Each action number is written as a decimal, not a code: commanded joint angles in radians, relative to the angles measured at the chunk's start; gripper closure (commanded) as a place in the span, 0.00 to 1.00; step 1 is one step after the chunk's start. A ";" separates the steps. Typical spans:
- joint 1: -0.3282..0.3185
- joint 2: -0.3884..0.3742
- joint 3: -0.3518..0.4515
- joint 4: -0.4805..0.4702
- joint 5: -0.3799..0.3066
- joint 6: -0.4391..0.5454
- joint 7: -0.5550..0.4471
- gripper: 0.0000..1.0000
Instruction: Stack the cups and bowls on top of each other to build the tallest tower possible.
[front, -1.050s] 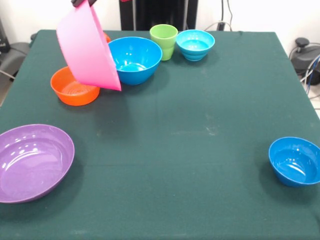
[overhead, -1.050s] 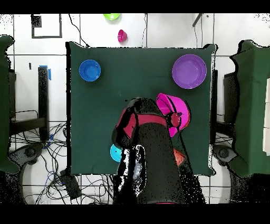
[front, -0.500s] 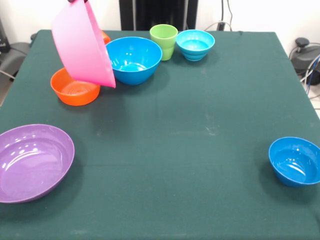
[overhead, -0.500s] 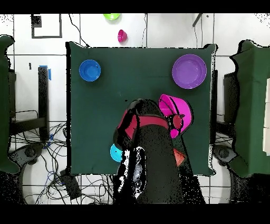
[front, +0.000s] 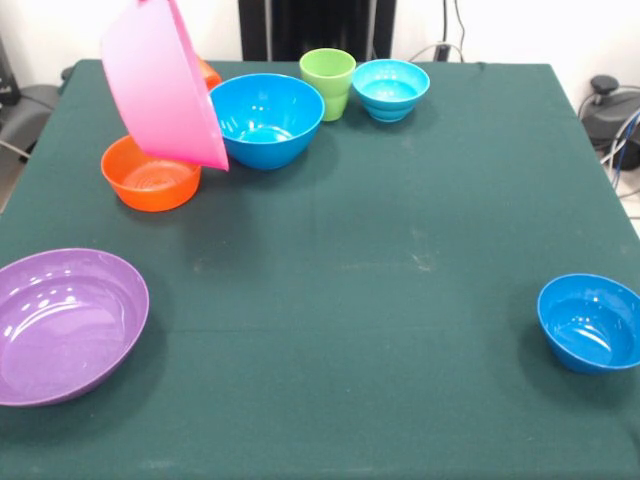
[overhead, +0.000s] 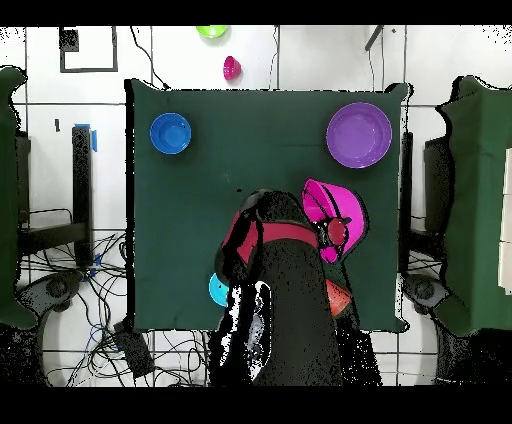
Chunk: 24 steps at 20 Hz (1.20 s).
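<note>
Pink bowl (front: 160, 85) tilted above orange bowl (front: 150, 175), hand's grip hidden, no writing

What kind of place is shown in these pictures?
Probably a robotics lab, not a home: a table under dark green cloth, loose cables on a white tiled floor, and a robot arm holding up a pink bowl.

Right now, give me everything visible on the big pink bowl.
The huge glossy pink plastic bowl hangs in the air, tipped steeply on edge, its outer wall facing the camera and its mouth turned away to the right. Its top rim leaves the front view, so the grip is unseen there. Its lower rim overlaps the small orange bowl and sits beside the medium blue bowl; contact cannot be told.
</note>
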 joint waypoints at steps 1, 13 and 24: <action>0.021 0.043 0.027 -0.064 -0.040 -0.107 0.104 1.00; 0.034 0.056 0.006 -0.075 -0.018 -0.103 0.107 1.00; 0.038 0.054 -0.006 -0.077 -0.015 -0.118 0.109 1.00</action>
